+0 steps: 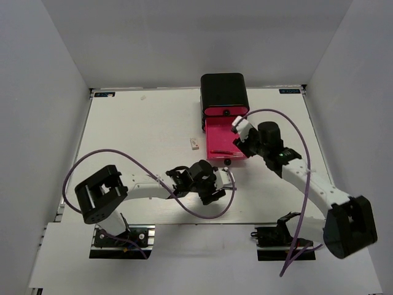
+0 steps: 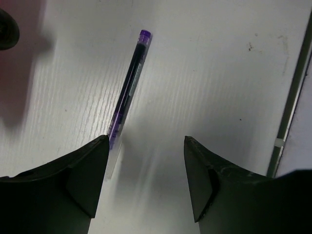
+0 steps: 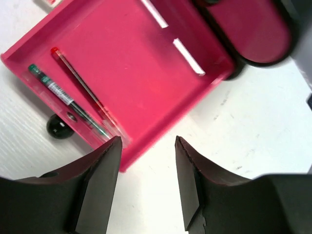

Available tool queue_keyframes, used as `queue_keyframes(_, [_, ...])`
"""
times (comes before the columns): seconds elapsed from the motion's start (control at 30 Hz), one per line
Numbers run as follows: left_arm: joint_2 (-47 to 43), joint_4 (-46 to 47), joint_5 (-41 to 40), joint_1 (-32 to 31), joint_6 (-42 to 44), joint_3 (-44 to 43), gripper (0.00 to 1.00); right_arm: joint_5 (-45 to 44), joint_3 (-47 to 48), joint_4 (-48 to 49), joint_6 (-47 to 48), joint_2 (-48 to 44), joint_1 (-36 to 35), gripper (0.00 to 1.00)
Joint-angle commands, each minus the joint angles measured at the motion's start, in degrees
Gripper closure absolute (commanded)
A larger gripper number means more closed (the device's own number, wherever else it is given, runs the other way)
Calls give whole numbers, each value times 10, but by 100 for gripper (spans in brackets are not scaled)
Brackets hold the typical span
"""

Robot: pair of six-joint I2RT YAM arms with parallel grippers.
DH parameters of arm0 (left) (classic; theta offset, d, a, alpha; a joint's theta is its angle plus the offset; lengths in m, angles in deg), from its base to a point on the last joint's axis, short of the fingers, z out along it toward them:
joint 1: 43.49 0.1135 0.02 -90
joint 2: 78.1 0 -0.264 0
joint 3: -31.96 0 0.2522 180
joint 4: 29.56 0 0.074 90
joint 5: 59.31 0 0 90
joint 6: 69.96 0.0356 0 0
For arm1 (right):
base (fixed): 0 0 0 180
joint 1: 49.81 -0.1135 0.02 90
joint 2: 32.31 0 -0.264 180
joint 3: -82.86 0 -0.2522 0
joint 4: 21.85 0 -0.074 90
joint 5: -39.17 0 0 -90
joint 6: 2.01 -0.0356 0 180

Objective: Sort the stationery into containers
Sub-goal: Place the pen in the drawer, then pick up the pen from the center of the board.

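On the white table (image 1: 135,135) the black cabinet (image 1: 224,89) stood at the far side, and its lowest pink drawer (image 3: 146,73) was drawn out toward the arms, with the black knob (image 3: 58,127) on its front wall. Above it another pink drawer front (image 1: 212,112) sat closed in the cabinet. Inside the open drawer two thin pens lay side by side along the front wall: a green-capped pen (image 3: 68,100) closest to the wall and a red-capped pen (image 3: 85,90) just beside it. The right gripper (image 3: 147,141) hung over the near right corner of this drawer, its jaws parted and nothing between them. The left gripper (image 2: 146,140) was low over the table in front of the drawer, jaws also spread wide and empty. A purple pen (image 2: 129,87) lay flat on the table there, pointing away from the gripper, its near end just beside the tip of one finger (image 2: 87,165); whether it touched I could not tell. A small white block (image 1: 194,144) rested on the table just to the left of the open drawer, apart from both grippers.
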Motion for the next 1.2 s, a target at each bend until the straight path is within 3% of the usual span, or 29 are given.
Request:
queue_keyframes(0.0, [31,-8,3,1,29,-42,27,49,-41,53,-42,-60,32,46])
queue_keyframes(0.27, [84,-23,-18,1,39,-72,33,95,-89,68,-49,-130,82,46])
queue_keyframes(0.4, [106,-69,-13,1,39,-99,56,122,-92,64,-53,-139,95,46])
queue_keyframes(0.43, [112,-69,-13,1,39,-99,66,125,-92,62,-52,-140,98,46])
queue_keyframes(0.57, [107,-83,-8,-5,39,-104,84,145,-99,59,-54,-149,104,46])
queue_keyframes(0.73, [38,-77,4,-10,33,-104,89,153,-106,58,-52,-158,109,46])
queue_keyframes(0.97, [-34,-39,-25,8,33,-155,89,155,-106,55,-54,-163,116,46])
queue_keyframes(1.17, [35,-39,-100,36,56,-243,89,111,-110,61,-63,-174,124,47])
